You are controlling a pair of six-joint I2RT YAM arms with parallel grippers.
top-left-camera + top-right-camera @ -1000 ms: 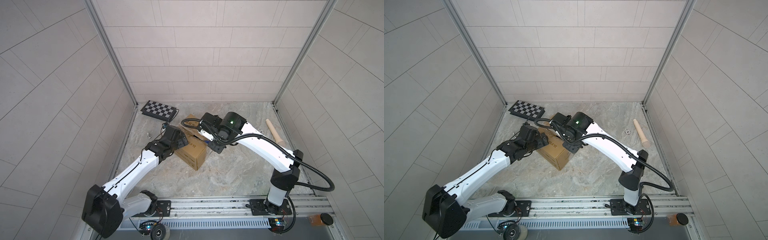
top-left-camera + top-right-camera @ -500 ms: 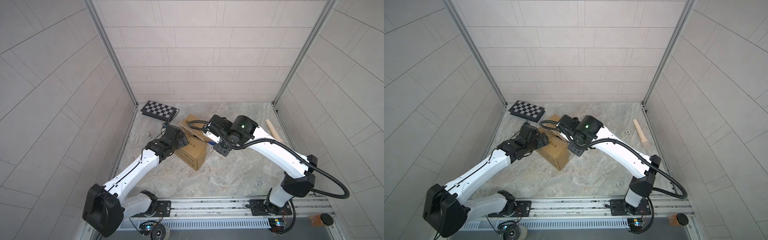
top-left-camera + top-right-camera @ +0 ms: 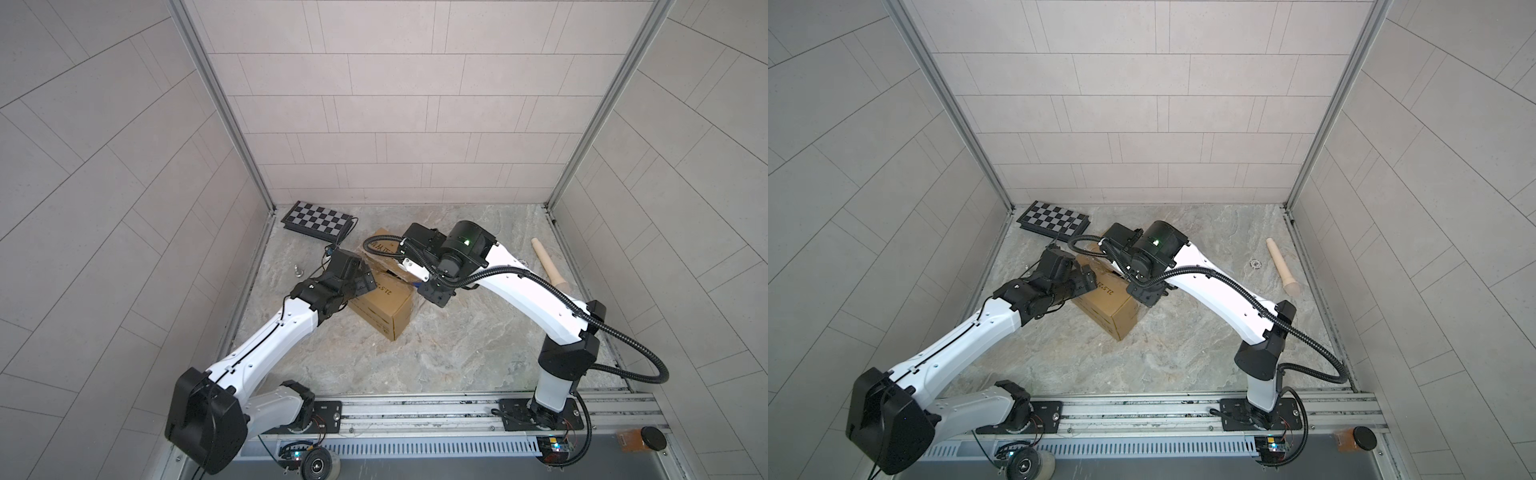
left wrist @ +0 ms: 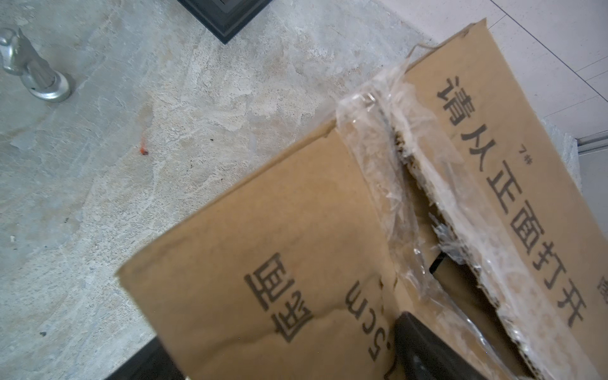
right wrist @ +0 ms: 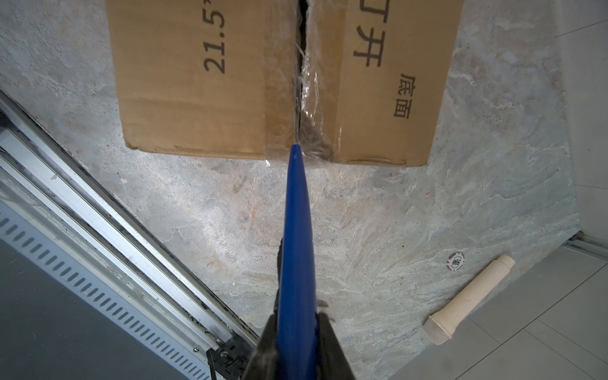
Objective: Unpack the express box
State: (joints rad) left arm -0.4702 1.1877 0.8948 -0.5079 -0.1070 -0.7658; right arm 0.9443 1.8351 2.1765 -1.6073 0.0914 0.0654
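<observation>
The right gripper (image 5: 297, 317) is clenched tight on a blue tool (image 5: 296, 230). The tool's pointy tip touches the edge of the express box (image 5: 197, 98), right where the clear tape (image 5: 307, 85) runs over the crack between the flaps.

The left gripper (image 3: 360, 281) has its jaws spread wide. One of its fingers (image 4: 424, 345) lies on top of the box beside the torn crack. The other peeks out past the box's side, so one top flap sits between them. I cannot tell if they squeeze it.

The brown box sits on the table (image 3: 457, 353), left of the middle and turned slantwise to the edges. The table looks like grey, cloudy stone. A chequered board (image 3: 318, 220) lies in the back left corner. A little metal piece (image 3: 297, 271) stands near the left edge. A cream stick (image 3: 547, 266) lies by the right edge, with a small round chip (image 5: 456, 261) near it. A metal rail (image 3: 415, 409) runs along the front edge, and both arms stand on it. Pale tiled walls (image 3: 395, 104) close in the back and both sides.

The tape is ripped and the crack gapes, but inside is too dark to see. In both top views the right arm covers the back part of the box. The black print on the box is cut off in the wrist views.
</observation>
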